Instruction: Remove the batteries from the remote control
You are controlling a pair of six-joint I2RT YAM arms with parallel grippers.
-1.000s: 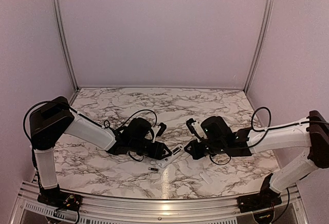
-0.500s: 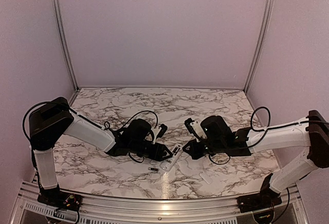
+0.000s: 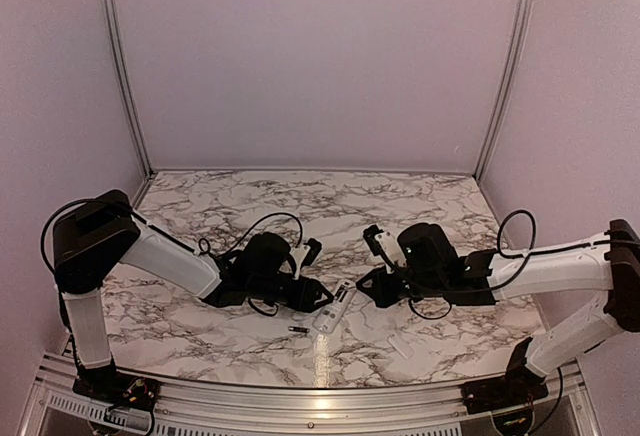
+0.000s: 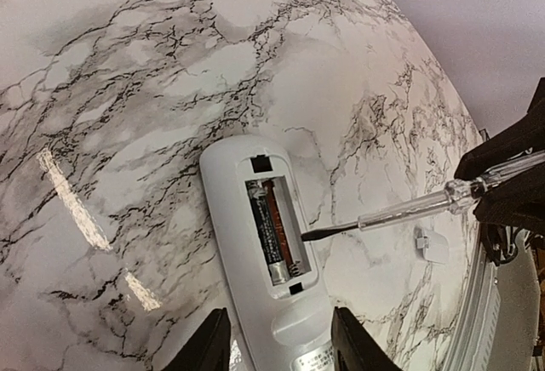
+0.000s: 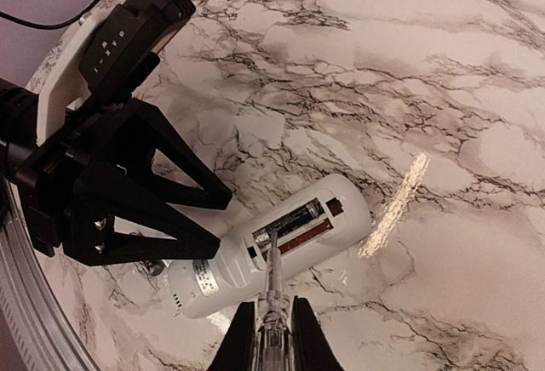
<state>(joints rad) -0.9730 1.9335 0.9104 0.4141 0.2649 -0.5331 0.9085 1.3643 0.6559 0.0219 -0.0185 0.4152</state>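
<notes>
overhead, we see the remote control [image 3: 337,306] slantwise on the surface [image 3: 250,206] between our arms, with the left fingers [image 3: 318,296] open by it. from the left wrist, its open recess faces up; the slim dark batteries [image 4: 271,228] lie along its long axis, and the screwdriver [image 4: 400,212] tip is at their side. from the right wrist, our right fingers [image 5: 243,337] pinch the screwdriver tight, aimed straight ahead across the remote.

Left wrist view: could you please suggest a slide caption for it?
Left hand hovers open by the remote control while the tip of a screwdriver reaches into its open battery compartment.
</notes>
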